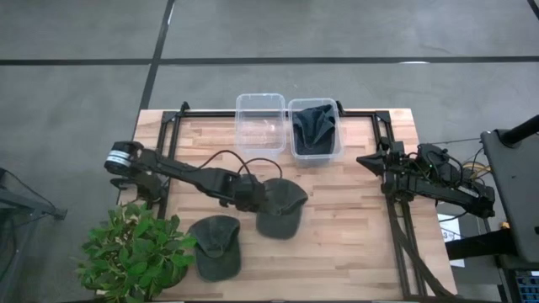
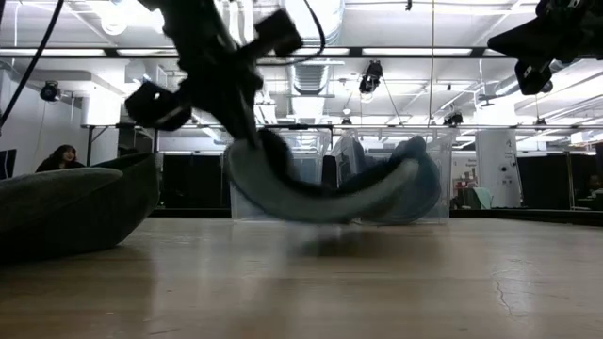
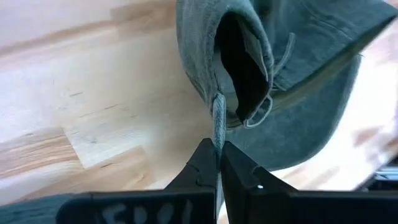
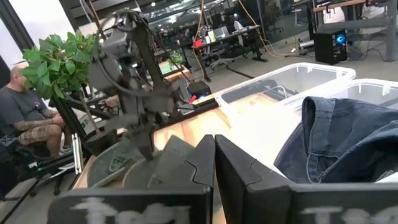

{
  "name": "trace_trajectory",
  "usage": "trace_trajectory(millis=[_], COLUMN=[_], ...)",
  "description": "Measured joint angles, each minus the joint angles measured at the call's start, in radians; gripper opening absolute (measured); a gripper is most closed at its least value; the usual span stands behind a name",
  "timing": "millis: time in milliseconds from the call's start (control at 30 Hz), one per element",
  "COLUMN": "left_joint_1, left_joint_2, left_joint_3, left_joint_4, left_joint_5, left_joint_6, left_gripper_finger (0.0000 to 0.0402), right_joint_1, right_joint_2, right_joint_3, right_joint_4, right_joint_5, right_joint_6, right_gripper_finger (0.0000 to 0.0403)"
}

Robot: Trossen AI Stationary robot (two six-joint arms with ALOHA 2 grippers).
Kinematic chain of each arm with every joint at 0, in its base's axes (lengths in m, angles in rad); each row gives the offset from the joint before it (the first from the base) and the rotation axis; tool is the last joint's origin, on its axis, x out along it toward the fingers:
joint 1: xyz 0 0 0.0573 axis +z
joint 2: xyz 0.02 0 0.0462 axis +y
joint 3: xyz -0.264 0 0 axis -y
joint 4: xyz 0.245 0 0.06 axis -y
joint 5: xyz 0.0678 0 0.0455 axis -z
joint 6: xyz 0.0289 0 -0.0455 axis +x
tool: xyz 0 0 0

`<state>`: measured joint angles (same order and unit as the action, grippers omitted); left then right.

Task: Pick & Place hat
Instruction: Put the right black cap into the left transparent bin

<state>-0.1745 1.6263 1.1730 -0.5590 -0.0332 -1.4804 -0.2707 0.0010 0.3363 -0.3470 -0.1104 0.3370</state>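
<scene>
A green cap (image 1: 282,206) is in my left gripper (image 1: 255,195), near the table's middle. In the low view the cap (image 2: 320,193) hangs curved below that gripper (image 2: 247,141). A second green cap (image 1: 217,246) rests on the table toward the near edge, crown up (image 2: 75,212). My right gripper (image 1: 364,160) waits shut at the table's right side, raised (image 2: 532,66), touching nothing (image 4: 214,146). My left gripper (image 3: 217,149) pinches a thin edge of the cap's rim (image 3: 217,118) between its two shut fingers (image 3: 202,165). The fingers come slanting down from the table's left. The cap hangs beyond the fingertips with its opening toward the wrist camera, and the low view shows it lifted just off the table.
Two clear bins stand at the far edge: the left one (image 1: 259,122) empty, the right one (image 1: 316,130) holding dark blue cloth (image 4: 336,140). A potted plant (image 1: 135,248) sits at the near left corner. A black frame (image 1: 396,219) runs along the right side. A person (image 4: 25,118) sits beyond the table.
</scene>
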Motion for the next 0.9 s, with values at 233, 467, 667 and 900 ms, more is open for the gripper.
trace_trajectory(millis=[233, 467, 667, 900], left_joint_1=[-0.006, -0.008, -0.006, -0.006], left_joint_2=[-0.053, -0.111, -0.179, -0.240], left_joint_3=[0.109, 0.205, 0.214, 0.214], left_joint_4=[-0.126, -0.138, -0.060, 0.036], left_joint_5=[-0.086, -0.257, -0.489, -0.745], left_joint_6=[0.067, 0.245, 0.463, 0.752], left_gripper_finger=[0.0001, 0.0001, 0.0000, 0.0000], right_joint_1=[0.000, 0.000, 0.000, 0.000], right_joint_2=[0.000, 0.000, 0.000, 0.000], right_joint_3=[0.000, 0.000, 0.000, 0.000], right_joint_4=[0.000, 0.000, 0.000, 0.000], right_joint_5=[0.000, 0.001, 0.002, 0.003], right_joint_6=[0.000, 0.000, 0.000, 0.001], right_gripper_finger=[0.0008, 0.0008, 0.0008, 0.0008])
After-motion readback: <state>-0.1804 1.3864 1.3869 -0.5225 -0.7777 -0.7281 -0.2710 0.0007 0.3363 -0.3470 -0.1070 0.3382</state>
